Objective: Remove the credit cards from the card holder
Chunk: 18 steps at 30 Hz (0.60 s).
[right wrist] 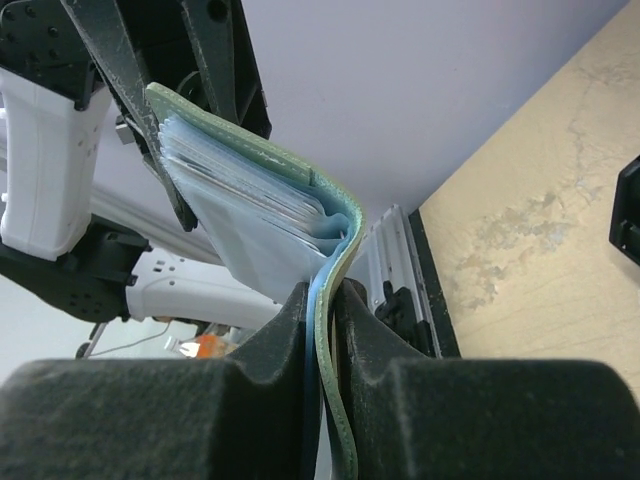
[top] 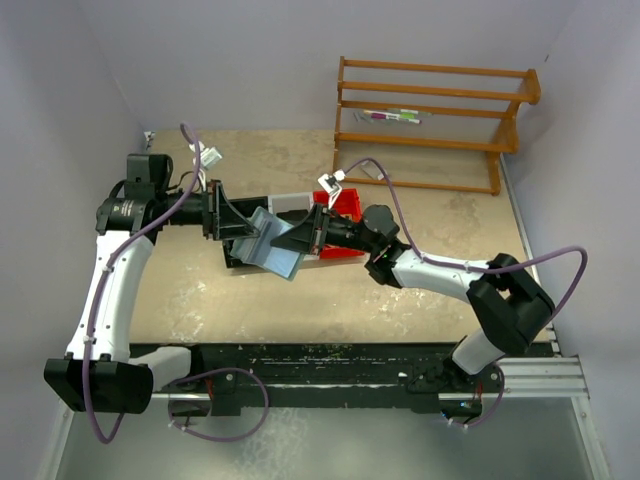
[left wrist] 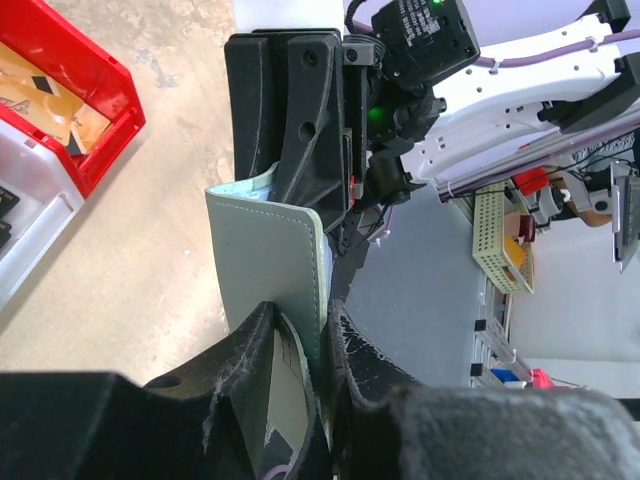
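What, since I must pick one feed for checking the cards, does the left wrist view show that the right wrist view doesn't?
Only the left wrist view: the card holder's plain outer face, and a red bin with an orange flat item in it. Only the right wrist view: the light-blue plastic sleeves stacked inside the opened holder. Both: the holder clamped between the left pincer and the right pincer.

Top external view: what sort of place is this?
Probably a lab robot cell: left arm and right arm mounted by a rail at a tan table, plain pale walls boxing it in, wooden rack behind.
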Motion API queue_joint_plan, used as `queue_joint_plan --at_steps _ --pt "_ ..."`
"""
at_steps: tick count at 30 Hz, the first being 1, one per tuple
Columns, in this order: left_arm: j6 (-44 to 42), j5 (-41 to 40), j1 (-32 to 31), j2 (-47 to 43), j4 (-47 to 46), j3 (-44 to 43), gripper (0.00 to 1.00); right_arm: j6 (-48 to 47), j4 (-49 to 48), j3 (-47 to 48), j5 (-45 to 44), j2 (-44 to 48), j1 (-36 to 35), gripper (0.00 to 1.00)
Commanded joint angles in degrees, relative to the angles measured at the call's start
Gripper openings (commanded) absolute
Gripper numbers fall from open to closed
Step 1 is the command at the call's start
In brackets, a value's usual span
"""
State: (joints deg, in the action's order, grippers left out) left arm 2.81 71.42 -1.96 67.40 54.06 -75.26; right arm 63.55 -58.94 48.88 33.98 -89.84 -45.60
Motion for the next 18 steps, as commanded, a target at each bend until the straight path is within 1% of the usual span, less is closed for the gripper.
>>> queue_joint_plan --at_steps 1,3,5,8,9,10,13,14,15,17,18 --pt "1.6 11.2 -1.5 -0.7 -0.2 -0.5 0.27 1.4 -5.2 0.3 0.4 0.5 -1.3 0.10" --pt "-1.4 7.2 -1.5 -0.9 1.6 -1.1 0.22 1.3 -5.3 0.5 0.6 1.0 -1.3 0.09" --pt "-2.6 4.1 -1.5 -1.1 2.1 -1.2 0.21 1.1 -5.5 0.2 0.8 1.5 -1.3 0.09" --pt "-3.4 6.6 -1.5 -0.7 3.8 -1.0 0.22 1.0 -6.5 -1.0 0.9 2.3 -1.3 0.09" --pt "-3.3 7.4 -1.5 -0.6 4.0 -1.1 0.22 1.0 -6.8 -1.5 0.8 2.5 -1.2 0.11" --pt "-3.1 7.8 -1.5 -0.6 4.0 -1.1 0.21 1.1 -7.0 -1.9 0.7 2.6 -1.2 0.14" --pt "-2.4 7.4 -1.4 -0.6 3.3 -1.7 0.12 1.9 -7.6 -3.0 0.5 2.6 -0.9 0.31" --pt "-2.2 6.7 -1.4 -0.5 3.1 -1.8 0.11 2.2 -7.9 -3.3 0.3 2.6 -0.8 0.43" --pt "-2.2 5.9 -1.4 -0.5 3.0 -1.9 0.09 2.3 -8.0 -3.6 0.2 2.6 -0.7 0.52" --pt "-2.2 3.7 -1.4 -0.5 2.8 -2.0 0.06 2.4 -7.5 -3.7 0.0 2.9 -0.6 0.65" --pt "-2.4 2.1 -1.4 -0.5 2.7 -2.1 0.02 2.4 -7.2 -3.8 -0.2 3.0 -0.5 0.71"
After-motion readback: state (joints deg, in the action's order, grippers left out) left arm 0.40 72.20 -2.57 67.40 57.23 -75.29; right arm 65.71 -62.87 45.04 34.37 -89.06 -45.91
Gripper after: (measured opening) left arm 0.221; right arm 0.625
